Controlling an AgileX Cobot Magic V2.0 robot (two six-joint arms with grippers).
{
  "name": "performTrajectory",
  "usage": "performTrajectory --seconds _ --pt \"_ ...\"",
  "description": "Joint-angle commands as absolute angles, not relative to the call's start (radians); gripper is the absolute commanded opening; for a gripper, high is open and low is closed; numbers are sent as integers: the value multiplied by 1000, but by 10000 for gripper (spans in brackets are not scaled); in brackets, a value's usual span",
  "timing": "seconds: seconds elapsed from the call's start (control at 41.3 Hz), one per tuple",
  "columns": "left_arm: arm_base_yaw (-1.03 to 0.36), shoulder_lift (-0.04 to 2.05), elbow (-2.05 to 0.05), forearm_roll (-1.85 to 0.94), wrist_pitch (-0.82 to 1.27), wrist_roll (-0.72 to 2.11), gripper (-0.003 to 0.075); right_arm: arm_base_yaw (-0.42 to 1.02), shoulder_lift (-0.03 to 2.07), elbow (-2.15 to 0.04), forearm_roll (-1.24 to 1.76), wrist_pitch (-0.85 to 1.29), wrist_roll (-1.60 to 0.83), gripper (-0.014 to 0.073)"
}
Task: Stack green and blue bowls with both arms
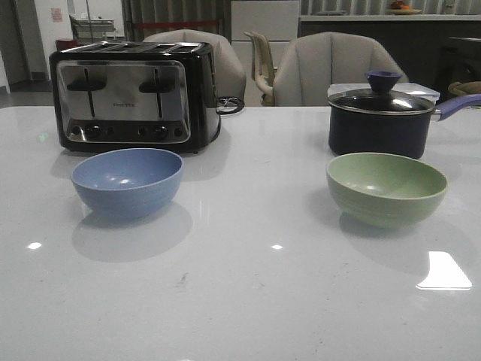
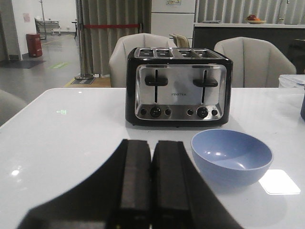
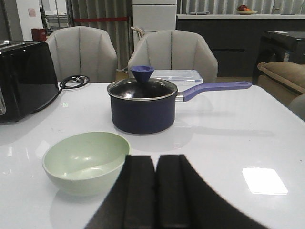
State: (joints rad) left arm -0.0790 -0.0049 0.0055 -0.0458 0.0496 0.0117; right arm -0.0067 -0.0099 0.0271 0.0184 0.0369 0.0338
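The blue bowl stands upright and empty on the white table, left of middle, in front of the toaster. The green bowl stands upright and empty at the right, in front of the saucepan. Neither arm shows in the front view. In the left wrist view my left gripper is shut and empty, and the blue bowl sits just beyond its tips and to one side. In the right wrist view my right gripper is shut and empty, with the green bowl close beside its tips.
A black-and-chrome toaster stands at the back left. A dark navy lidded saucepan stands at the back right, its handle pointing right. A clear lidded box lies behind it. Chairs stand past the table's far edge.
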Motion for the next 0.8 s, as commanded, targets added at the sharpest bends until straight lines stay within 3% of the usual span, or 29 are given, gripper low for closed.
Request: performTrajectory --seconds 0.0,0.218,0.387,0.775 --pt "-87 -26 17 -45 -72 0 101 -11 -31 17 8 -72 34 34" --pt "-89 -24 -124 -45 -65 0 101 -11 -31 -166 7 33 34 34" --pt "-89 14 -325 -45 91 0 101 -11 6 -362 -15 171 33 34" --pt "-89 262 -659 -51 353 0 101 -11 278 -640 -15 490 33 34"
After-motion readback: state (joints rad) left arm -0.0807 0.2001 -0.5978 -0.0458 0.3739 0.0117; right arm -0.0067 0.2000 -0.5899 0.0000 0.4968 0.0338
